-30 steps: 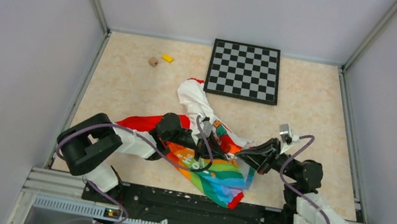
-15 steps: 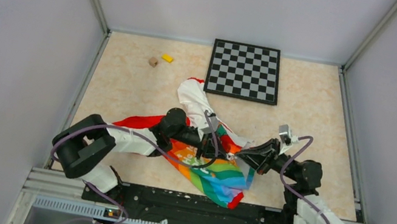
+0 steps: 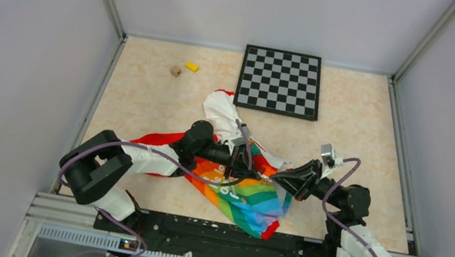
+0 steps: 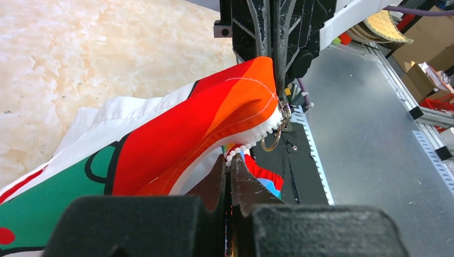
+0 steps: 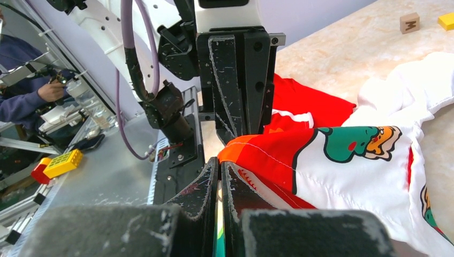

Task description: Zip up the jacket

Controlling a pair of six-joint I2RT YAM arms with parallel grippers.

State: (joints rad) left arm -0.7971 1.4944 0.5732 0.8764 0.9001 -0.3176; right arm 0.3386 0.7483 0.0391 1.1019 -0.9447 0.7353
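Note:
The jacket lies crumpled near the table's front edge, white top toward the back and rainbow panel toward the front. My left gripper is shut on the jacket's zipper edge, with white zipper teeth running up from its tips. Opposite it, my right gripper is shut on the orange front edge at the zipper slider; a ring pull hangs below it. The two grippers meet tip to tip, holding a raised fold of fabric between them.
A black-and-grey checkerboard lies at the back of the table. A small wooden cube and a yellow block sit at the back left. Grey walls enclose three sides, and a metal rail runs along the front.
My left gripper has turned a little, its tips staying almost in place by the right gripper. The right gripper has barely moved. Both stay shut.

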